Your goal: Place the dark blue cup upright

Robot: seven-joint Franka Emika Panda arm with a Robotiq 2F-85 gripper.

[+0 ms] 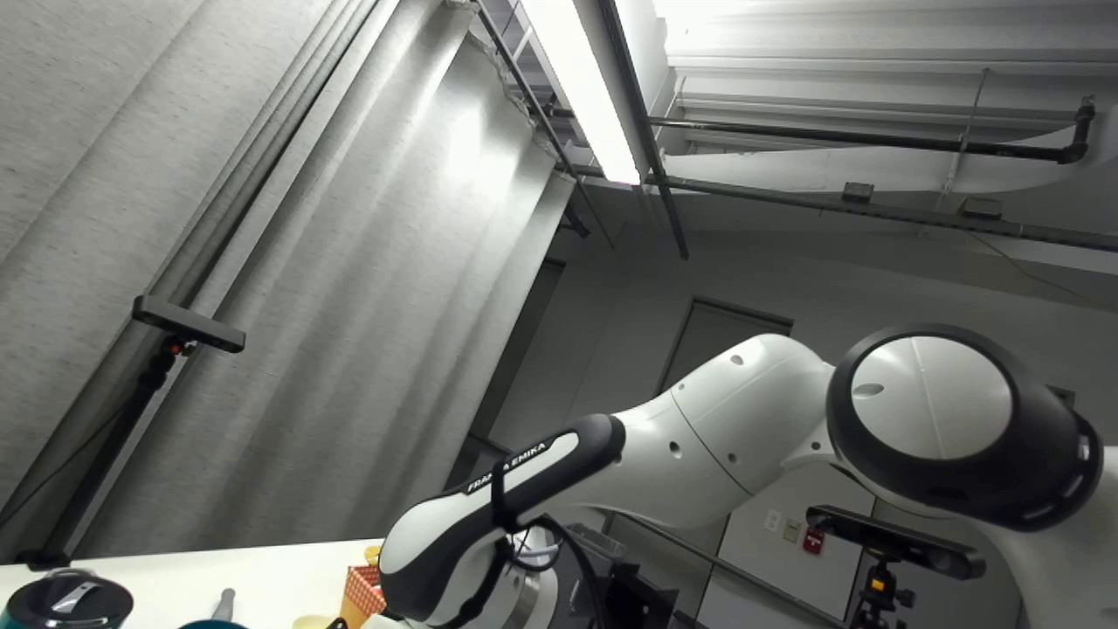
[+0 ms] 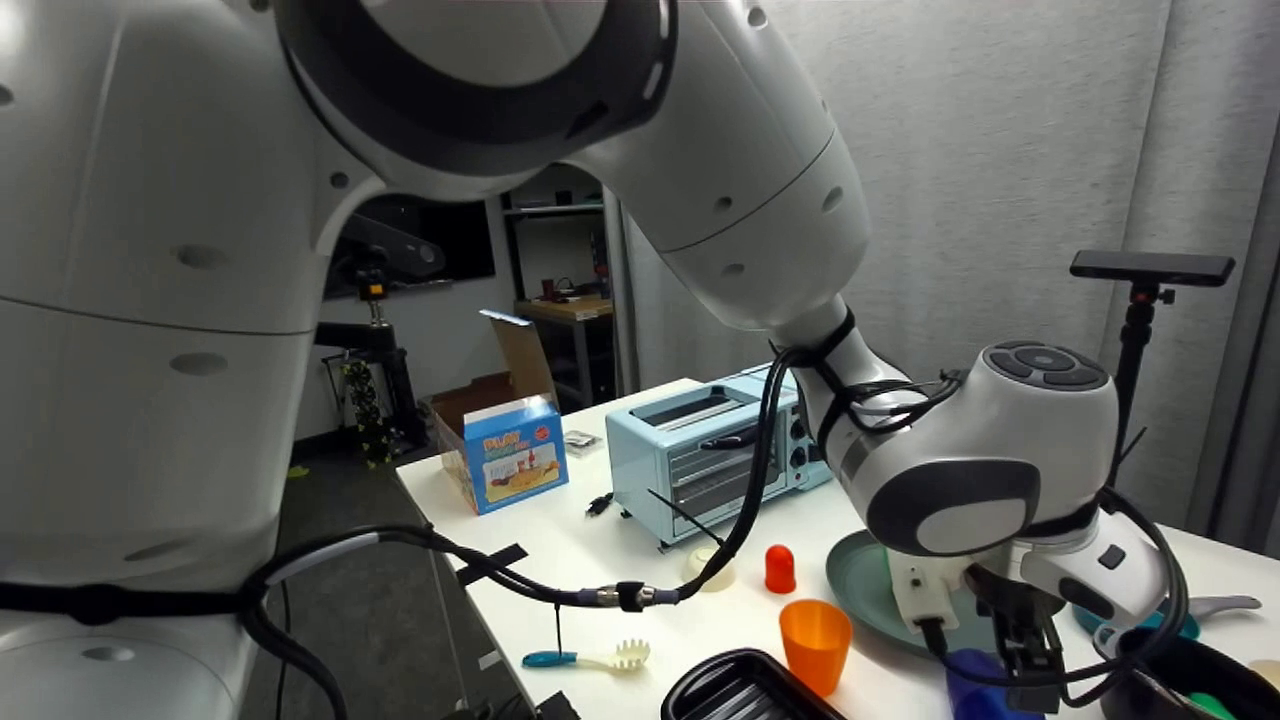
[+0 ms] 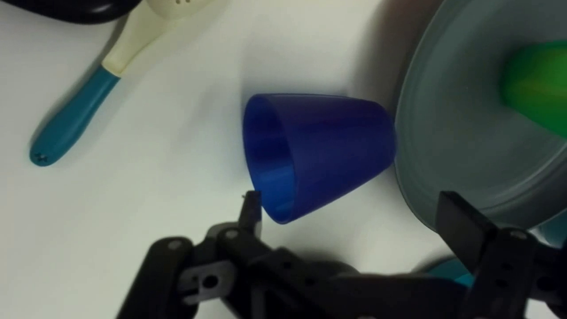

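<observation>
In the wrist view, the dark blue cup lies on its side on the bench, mouth left, base seemingly touching the plate; the end effector stands spread.

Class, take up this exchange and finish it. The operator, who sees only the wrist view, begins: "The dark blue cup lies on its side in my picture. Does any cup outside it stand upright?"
Observer: Yes, in an exterior view an orange cup stands mouth up.
Operator: Noted; I want the dark blue cup like that. Anything bulky on the table?
Observer: Yes, a light blue toaster oven.
Operator: And anything small near the orange cup?
Observer: A red round-topped piece stands beyond it in that picture.
</observation>
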